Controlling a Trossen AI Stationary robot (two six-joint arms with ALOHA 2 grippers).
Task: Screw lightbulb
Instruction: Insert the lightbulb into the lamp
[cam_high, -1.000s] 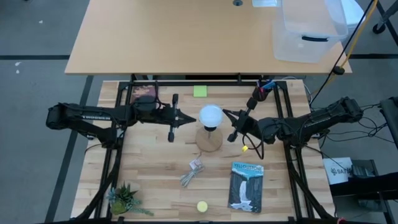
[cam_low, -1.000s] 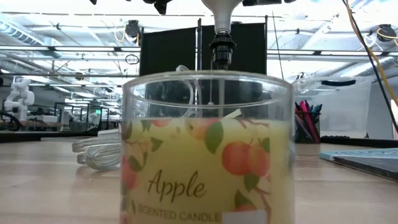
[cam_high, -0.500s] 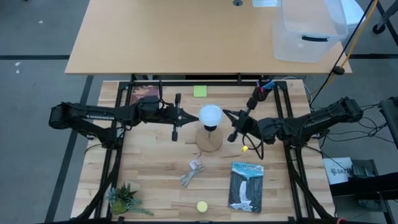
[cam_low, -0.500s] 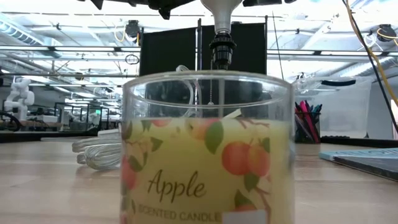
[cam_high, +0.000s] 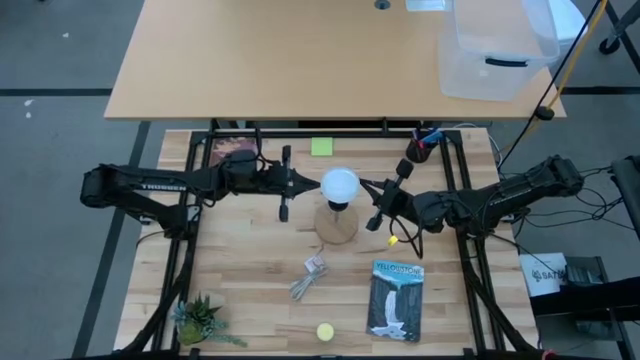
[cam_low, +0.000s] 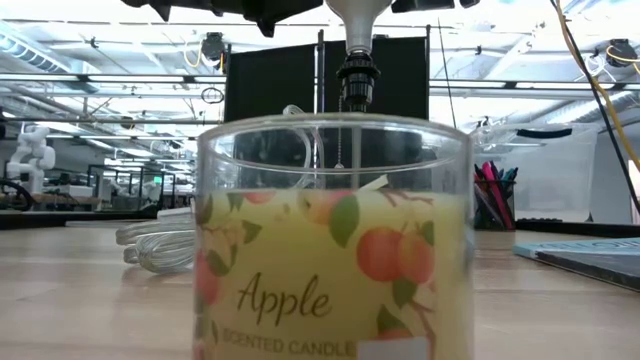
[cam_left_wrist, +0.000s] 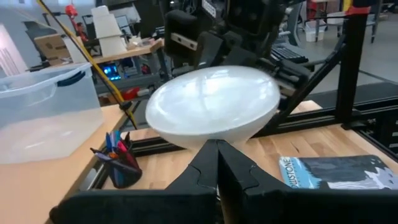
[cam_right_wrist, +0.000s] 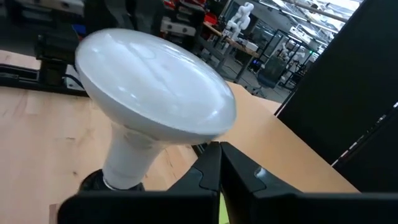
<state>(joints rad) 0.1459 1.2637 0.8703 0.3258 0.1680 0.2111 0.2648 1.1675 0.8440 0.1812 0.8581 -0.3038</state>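
Observation:
The lightbulb (cam_high: 339, 185) stands upright with its white dome up. Its grey neck (cam_low: 351, 20) is in the black socket (cam_low: 357, 75) of the round wooden base (cam_high: 337, 226) at the middle of the table. My left gripper (cam_high: 317, 186) is shut and level at the dome's left side. My right gripper (cam_high: 362, 184) is shut and level at the dome's right side. The left wrist view shows the dome (cam_left_wrist: 214, 109) just beyond the shut fingers. The right wrist view shows the dome (cam_right_wrist: 155, 87) and the neck below it. My left gripper comes in level from the table's left, and its shut fingertips (cam_left_wrist: 217, 152) meet the lower rim of the dome (cam_left_wrist: 211, 138). The bulb stays upright in the socket. My right gripper comes in level from the table's right. Its shut fingertips (cam_right_wrist: 217, 155) lie at the dome's rim (cam_right_wrist: 208, 134); I cannot tell whether they touch it.
An apple candle jar (cam_low: 335, 240) stands right in front of the low camera. Near the front lie a book (cam_high: 396, 299), a coiled cable (cam_high: 310, 278) and a small plant (cam_high: 200, 320). A pen cup (cam_high: 420, 148) and a green note (cam_high: 321, 147) are nearby.
My left gripper has moved a little toward the table's right, up to the bulb's dome, and has stayed shut and level. The bulb and my right gripper have kept still.

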